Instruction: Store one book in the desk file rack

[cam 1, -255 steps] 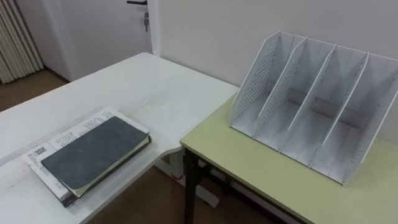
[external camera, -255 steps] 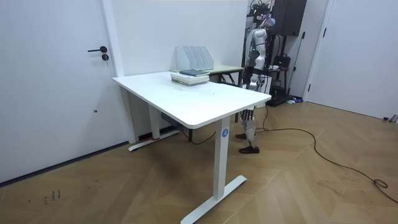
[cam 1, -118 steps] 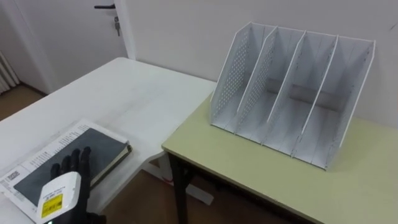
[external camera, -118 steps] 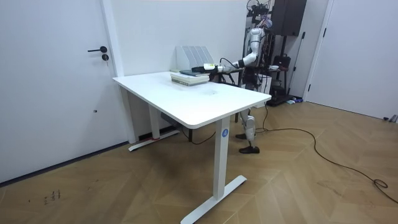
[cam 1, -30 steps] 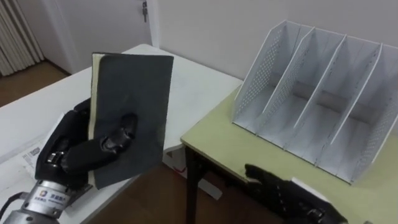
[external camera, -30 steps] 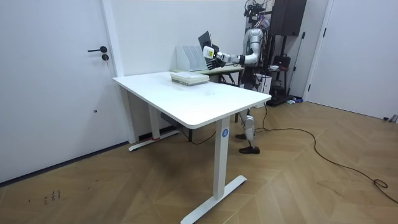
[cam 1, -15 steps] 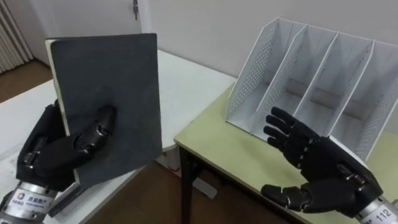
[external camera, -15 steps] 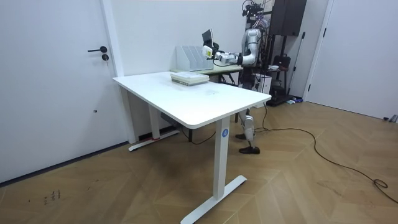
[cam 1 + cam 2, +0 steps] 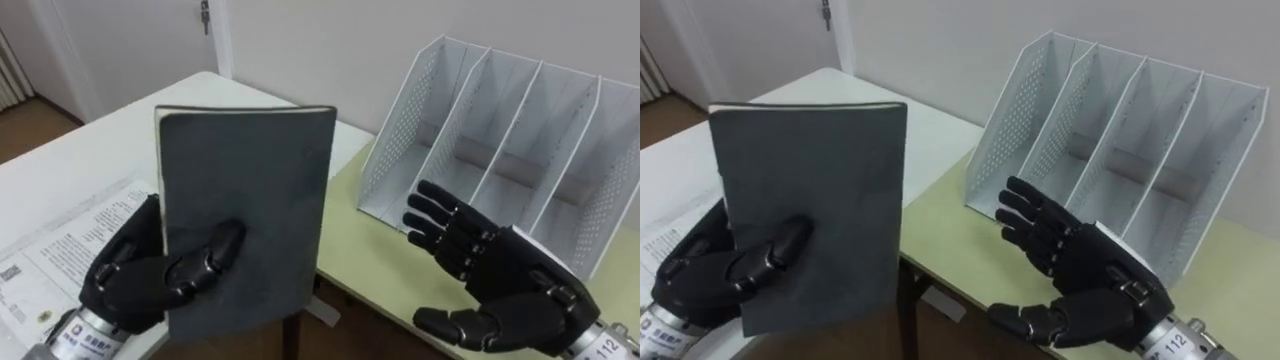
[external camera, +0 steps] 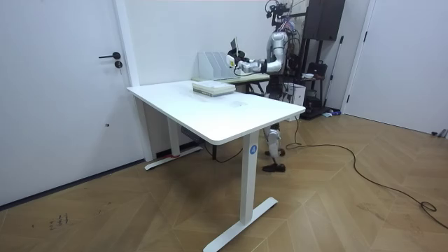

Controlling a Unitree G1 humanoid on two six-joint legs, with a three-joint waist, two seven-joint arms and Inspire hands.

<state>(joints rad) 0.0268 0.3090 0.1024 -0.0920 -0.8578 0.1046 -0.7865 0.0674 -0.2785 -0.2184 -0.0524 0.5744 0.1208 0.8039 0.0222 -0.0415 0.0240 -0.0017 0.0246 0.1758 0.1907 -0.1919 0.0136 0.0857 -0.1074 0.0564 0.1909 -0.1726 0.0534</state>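
Book [image 9: 250, 170] nearer rack [image 9: 396, 138] now — upright in left robot hand [image 9: 140, 285], edges apart

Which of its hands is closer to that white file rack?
Right. The right hand hovers open just before the file rack; the left hand holds the book farther left.

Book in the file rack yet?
No, the dark grey book is held upright in the left hand, short of the white file rack, whose slots hold nothing.

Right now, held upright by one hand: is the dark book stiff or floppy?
Probably stiff: the book stands flat, upright, gripped only low down by the left hand. Likely light: one hand carries it. Matte cover, so probably not slippery.
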